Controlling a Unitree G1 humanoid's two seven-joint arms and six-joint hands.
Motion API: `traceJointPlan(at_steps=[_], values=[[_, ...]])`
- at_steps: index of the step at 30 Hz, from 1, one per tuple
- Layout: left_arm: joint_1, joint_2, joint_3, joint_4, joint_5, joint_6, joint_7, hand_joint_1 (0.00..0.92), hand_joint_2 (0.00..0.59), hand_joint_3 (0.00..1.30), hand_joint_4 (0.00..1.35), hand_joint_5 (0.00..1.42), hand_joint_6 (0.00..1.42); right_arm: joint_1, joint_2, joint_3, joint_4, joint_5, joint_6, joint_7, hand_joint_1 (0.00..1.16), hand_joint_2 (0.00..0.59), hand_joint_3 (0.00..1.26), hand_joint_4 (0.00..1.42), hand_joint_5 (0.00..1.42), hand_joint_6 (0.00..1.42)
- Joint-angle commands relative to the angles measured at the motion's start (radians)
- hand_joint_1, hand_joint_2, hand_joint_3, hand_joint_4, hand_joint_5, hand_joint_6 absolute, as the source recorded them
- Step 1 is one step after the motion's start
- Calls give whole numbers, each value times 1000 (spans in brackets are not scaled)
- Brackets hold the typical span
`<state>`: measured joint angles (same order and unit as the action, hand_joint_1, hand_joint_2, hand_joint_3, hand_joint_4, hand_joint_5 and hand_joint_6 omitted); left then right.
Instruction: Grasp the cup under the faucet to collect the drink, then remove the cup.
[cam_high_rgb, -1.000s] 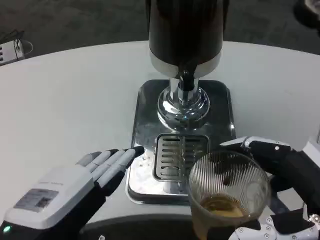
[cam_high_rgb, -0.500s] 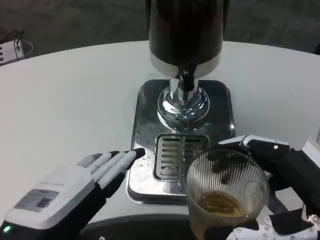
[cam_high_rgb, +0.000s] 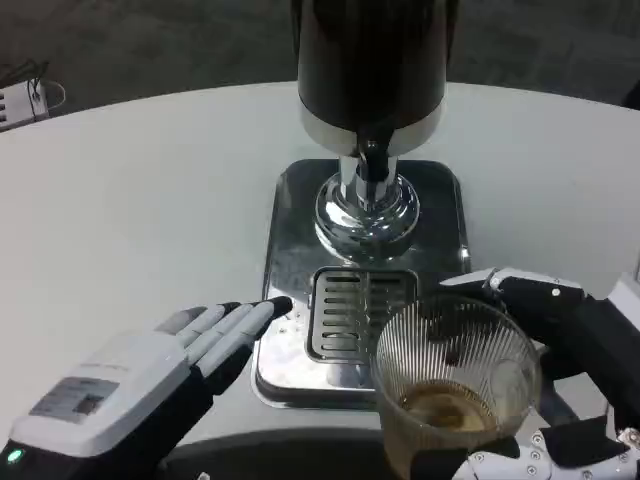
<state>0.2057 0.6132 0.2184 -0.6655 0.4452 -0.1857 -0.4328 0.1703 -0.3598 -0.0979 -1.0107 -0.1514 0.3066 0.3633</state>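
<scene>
Looks like lab or demo space: bare round white table (cam_high_rgb: 140, 190), lone drink dispenser (cam_high_rgb: 370, 75) on steel drip tray (cam_high_rgb: 300, 250), dark carpet-like floor (cam_high_rgb: 150, 45) behind.

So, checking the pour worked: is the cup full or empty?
Partly filled: amber drink sits low in the ribbed clear cup, well below the rim, held upright by the right robot hand.

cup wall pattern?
Clear, with fine vertical ribs; the cup, held by the right hand, shows best in the head view.
</scene>
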Motion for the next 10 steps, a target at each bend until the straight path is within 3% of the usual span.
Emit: traceJointPlan(at_steps=[1,10], values=[[2,16,1,11,4,8,-16,0,44,0,0,0,0,7,9,4,-26,1,-23,-19,986,97,1051,1267,1399,1424],[-4,20,2,23,-3,6,-15,0,44,0,0,0,0,-5,7,2,-21,-4,-20,-27,985,97,1051,1253,1399,1424]])
